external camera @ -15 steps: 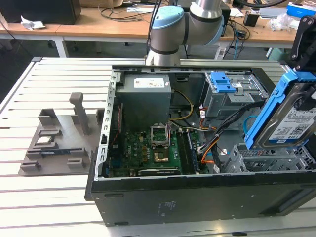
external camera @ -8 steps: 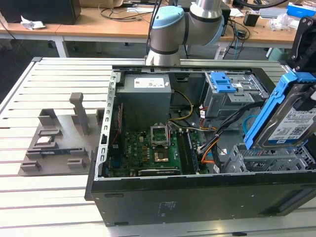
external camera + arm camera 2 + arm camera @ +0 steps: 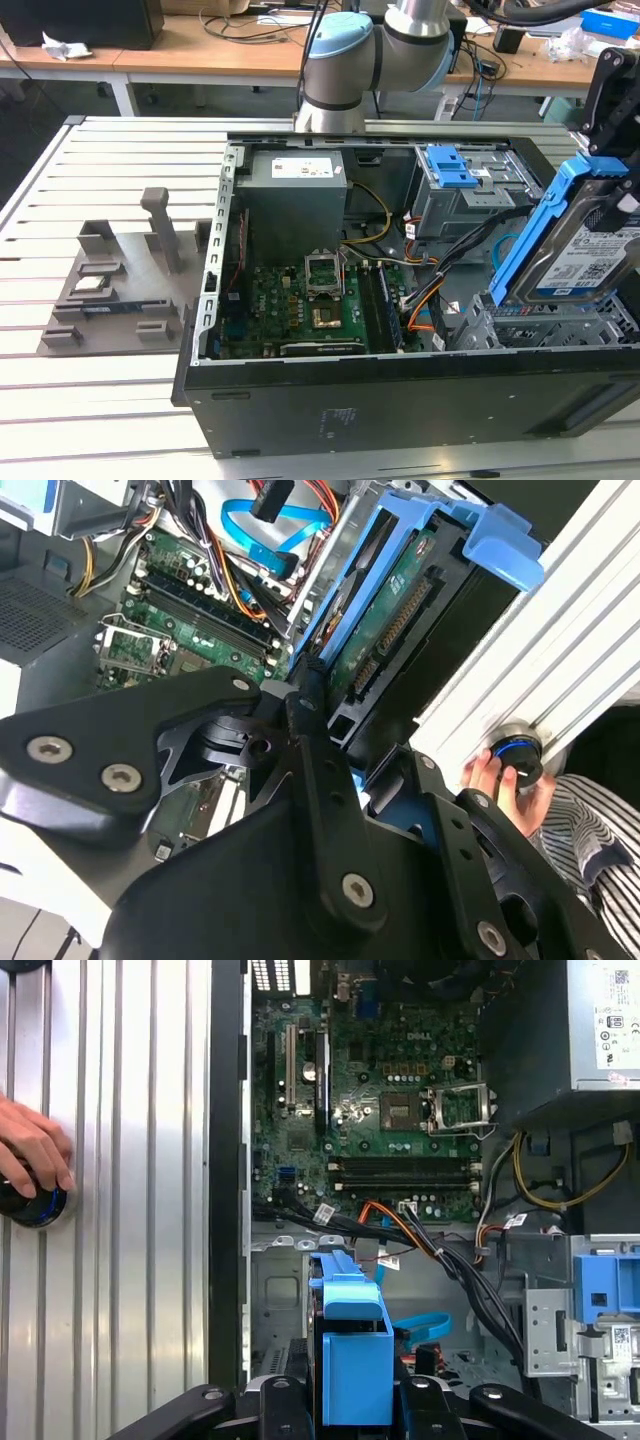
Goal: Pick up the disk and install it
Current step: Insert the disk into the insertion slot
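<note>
Disk gripped in end effector, raised over the open computer case.
Exterior view: end effector (image 3: 608,150) clamped on the disk (image 3: 585,250), a flat silver slab in a blue plastic frame with a blue-and-white printed label, tilted above the black sheet-metal case (image 3: 400,410) at the exterior view's right; ribbed metal counter (image 3: 120,400) beneath. Second wrist view: the disk's green circuit board (image 3: 400,600) is exposed. First wrist view: the frame is seen end-on between black fingers (image 3: 415,1410).

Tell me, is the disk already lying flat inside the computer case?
No, the gripper holds the disk tilted on edge at the open computer case.
</note>
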`<action>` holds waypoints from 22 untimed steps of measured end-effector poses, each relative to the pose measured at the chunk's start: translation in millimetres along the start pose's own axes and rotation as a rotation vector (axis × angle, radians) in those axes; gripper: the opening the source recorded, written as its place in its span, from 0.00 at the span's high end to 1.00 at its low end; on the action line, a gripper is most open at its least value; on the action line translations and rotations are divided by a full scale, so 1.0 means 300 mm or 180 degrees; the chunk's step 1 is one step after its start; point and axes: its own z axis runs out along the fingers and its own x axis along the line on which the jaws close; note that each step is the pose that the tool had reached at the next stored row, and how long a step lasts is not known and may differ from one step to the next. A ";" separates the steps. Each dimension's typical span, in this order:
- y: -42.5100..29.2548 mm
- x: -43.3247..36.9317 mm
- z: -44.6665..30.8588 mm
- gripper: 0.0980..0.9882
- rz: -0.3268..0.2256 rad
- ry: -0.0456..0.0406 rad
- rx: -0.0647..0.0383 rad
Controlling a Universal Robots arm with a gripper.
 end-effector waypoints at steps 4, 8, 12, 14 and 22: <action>-0.001 -0.002 0.020 0.70 0.0014 0.0001 0.0000; -0.003 -0.002 0.047 0.70 0.0022 0.0003 0.0000; -0.003 -0.002 0.069 0.70 0.0023 0.0003 0.0000; -0.003 -0.002 0.081 0.70 0.0023 0.0003 0.0000; -0.008 -0.002 0.149 0.70 0.0023 0.0003 0.0000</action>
